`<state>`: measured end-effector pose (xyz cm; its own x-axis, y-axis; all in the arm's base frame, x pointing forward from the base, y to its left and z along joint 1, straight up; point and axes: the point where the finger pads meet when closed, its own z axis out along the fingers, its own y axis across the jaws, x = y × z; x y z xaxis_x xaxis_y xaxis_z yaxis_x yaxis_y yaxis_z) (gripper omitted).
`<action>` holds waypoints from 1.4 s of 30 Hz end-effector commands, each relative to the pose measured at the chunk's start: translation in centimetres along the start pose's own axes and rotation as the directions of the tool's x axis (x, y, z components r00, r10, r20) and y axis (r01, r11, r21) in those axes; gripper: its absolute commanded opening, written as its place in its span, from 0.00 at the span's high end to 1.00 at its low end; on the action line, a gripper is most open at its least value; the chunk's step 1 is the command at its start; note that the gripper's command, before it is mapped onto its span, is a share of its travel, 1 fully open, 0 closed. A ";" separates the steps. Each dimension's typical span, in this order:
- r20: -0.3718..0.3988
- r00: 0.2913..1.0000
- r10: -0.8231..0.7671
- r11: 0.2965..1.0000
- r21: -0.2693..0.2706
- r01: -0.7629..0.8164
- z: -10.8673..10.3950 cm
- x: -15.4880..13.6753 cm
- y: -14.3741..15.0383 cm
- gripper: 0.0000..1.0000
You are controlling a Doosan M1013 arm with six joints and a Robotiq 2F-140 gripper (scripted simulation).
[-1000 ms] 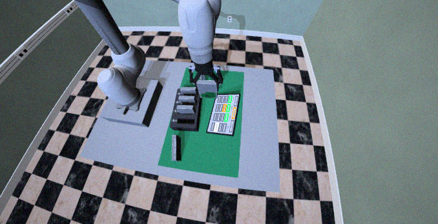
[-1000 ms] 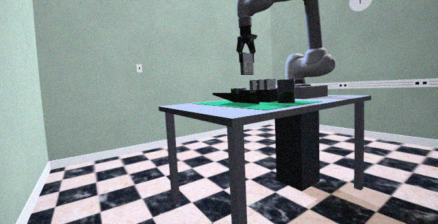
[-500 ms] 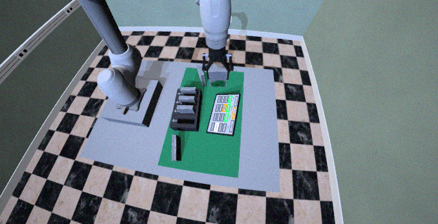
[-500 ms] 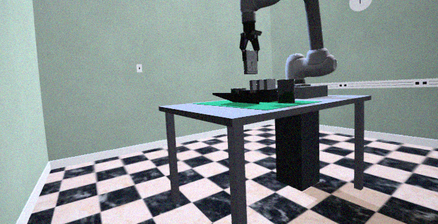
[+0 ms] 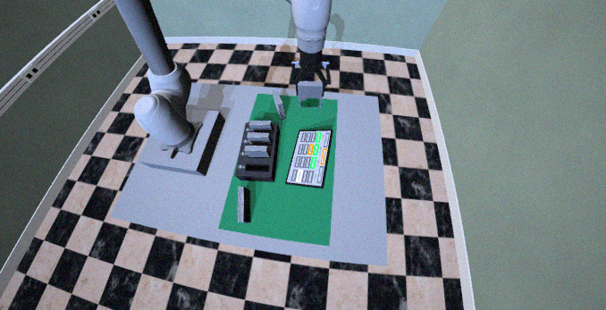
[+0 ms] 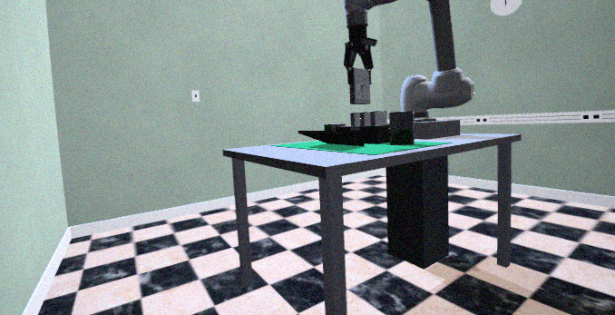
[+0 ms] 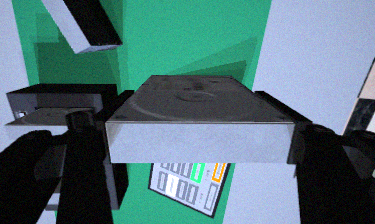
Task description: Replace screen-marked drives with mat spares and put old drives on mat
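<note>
My gripper [image 5: 310, 94] [image 6: 360, 77] [image 7: 194, 105] is shut on a grey drive [image 5: 310, 87] [image 6: 361, 91] [image 7: 199, 142], held upright in the air above the mat's far part. The dark dock [image 5: 255, 175] [image 7: 100, 98] holds three drives; its nearest bay is empty. One loose drive [image 5: 279, 104] [image 7: 89, 25] stands tilted on the green mat [image 5: 286, 219] [image 6: 376, 150] [image 7: 189, 30] beyond the dock. Another loose drive [image 5: 241, 205] [image 6: 402, 128] stands on the near side. The screen [image 5: 308, 158] [image 7: 189, 192] shows green marks in three rows, orange marks in the second row and a white block in the bottom row.
The robot's base block [image 5: 179, 161] stands left of the dock on the grey table [image 5: 357, 219] [image 6: 281, 156]. The screen lies right of the dock, sloping. The loose drives stand close to both ends of the dock.
</note>
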<state>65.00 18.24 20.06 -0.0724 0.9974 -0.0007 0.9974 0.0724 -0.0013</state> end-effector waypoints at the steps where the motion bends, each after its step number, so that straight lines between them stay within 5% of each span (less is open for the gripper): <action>1: 0.000 1.000 0.000 1.000 -0.001 0.000 0.0 1.2 0.4 0.90; 19: 0.000 1.000 0.000 1.000 -0.001 0.000 0.4 5.4 1.7 0.90; 42: 0.000 1.000 0.000 1.000 -0.001 0.000 0.5 5.9 1.8 0.90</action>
<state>66.30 24.19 19.48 -0.0724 0.9974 -0.0010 0.9974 0.0724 -0.0013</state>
